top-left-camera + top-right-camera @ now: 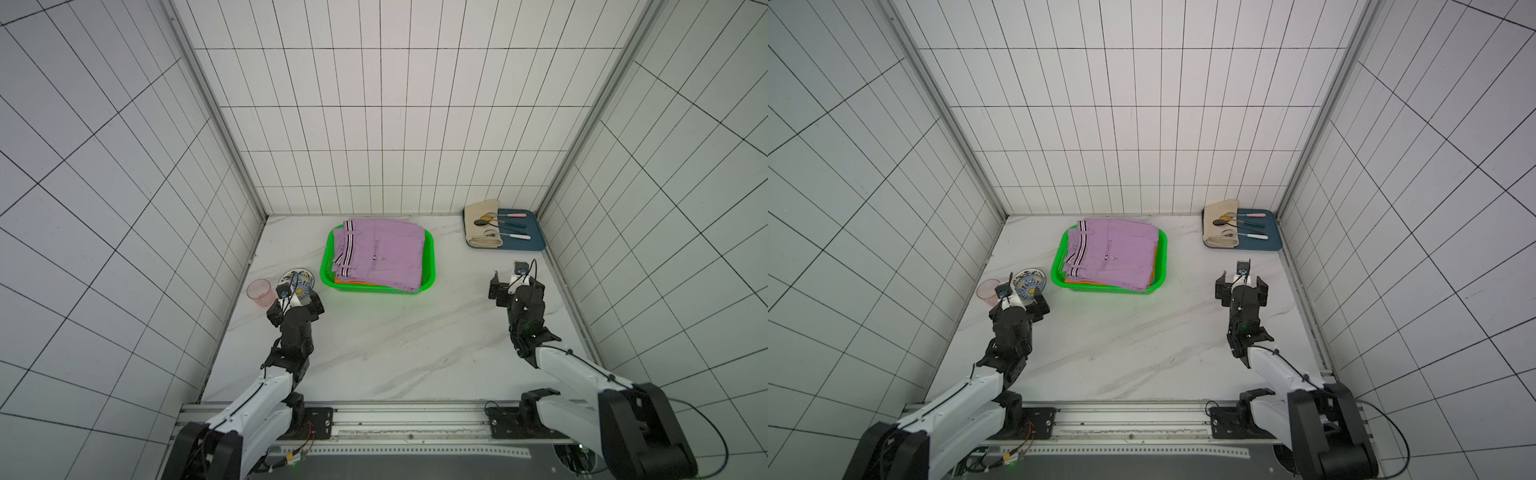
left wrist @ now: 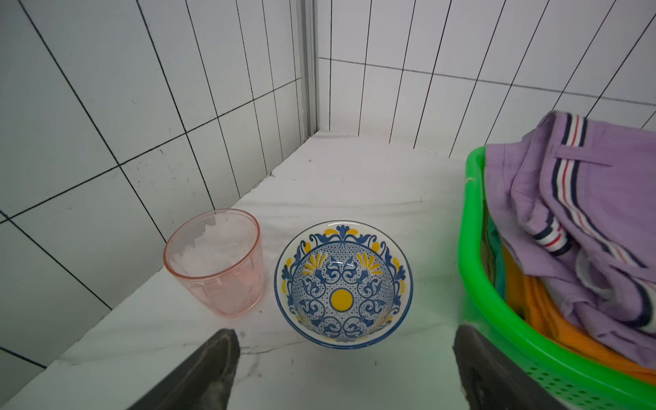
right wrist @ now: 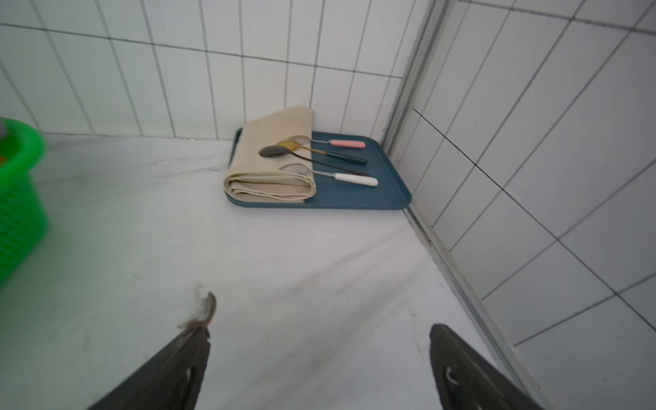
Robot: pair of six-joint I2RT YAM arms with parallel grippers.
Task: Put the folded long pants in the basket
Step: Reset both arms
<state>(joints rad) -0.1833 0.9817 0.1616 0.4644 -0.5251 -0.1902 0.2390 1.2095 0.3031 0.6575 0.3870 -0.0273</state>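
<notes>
We see the green basket [image 1: 430, 266] in the middle of the frame in both top views, toward the back of the marble worktop [image 1: 395, 345]. The lilac pants [image 1: 382, 253] lie folded on top inside it, with the striped waistband toward the left of the frame and the cloth rising above the rim. The orange pants [image 1: 357, 283] show as a strip beneath them at the near edge. What lies lower in the stack we cannot tell. Our left claw [image 2: 344, 340] hangs to the lower left of the basket in both top views, its jaws spread wide with nothing between them. In the left wrist view a pink cup [image 2: 216, 262] and a blue-and-yellow patterned bowl [image 2: 343, 284] stand side by side just ahead of it, not touching. Our right claw [image 3: 319, 330] hangs at the right of the frame, well apart from the basket, jaws likewise wide and empty above bare worktop. Beyond it, in the far right corner, a dark blue tray [image 3: 355, 198] carries a cream cloth roll [image 3: 269, 167] and four spoons [image 3: 355, 180], whose heads rest on the cloth.
</notes>
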